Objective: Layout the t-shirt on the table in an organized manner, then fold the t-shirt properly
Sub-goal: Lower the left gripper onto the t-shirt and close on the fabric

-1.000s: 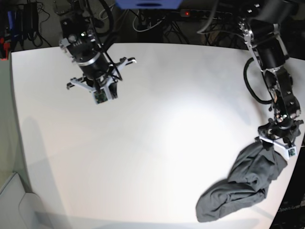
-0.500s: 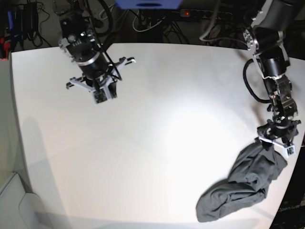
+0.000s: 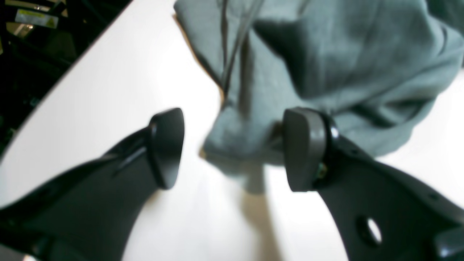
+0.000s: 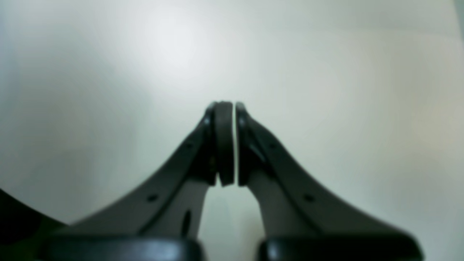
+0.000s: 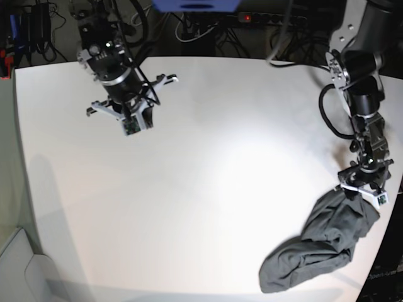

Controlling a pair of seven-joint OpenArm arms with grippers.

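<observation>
The dark grey t-shirt [image 5: 321, 242] lies crumpled in a heap at the front right corner of the white table [image 5: 214, 170]. My left gripper [image 5: 357, 194] hangs over the heap's upper end, open. In the left wrist view its fingers [image 3: 165, 146] stand wide apart, and a bunched edge of the t-shirt [image 3: 326, 61] sits between them, close to the right pad. My right gripper [image 5: 133, 121] hovers over the bare table at the back left. In the right wrist view the right gripper [image 4: 229, 143] is shut with nothing between its pads.
The table edge [image 5: 371, 267] runs close by the shirt on the right. Cables and dark equipment [image 5: 208, 28] lie behind the back edge. A pale ledge [image 5: 12, 264] sits off the front left corner.
My left arm has swung its upper links to the right and the gripper has moved slightly down over the shirt's end. The shirt and the right arm have stayed nearly still.
</observation>
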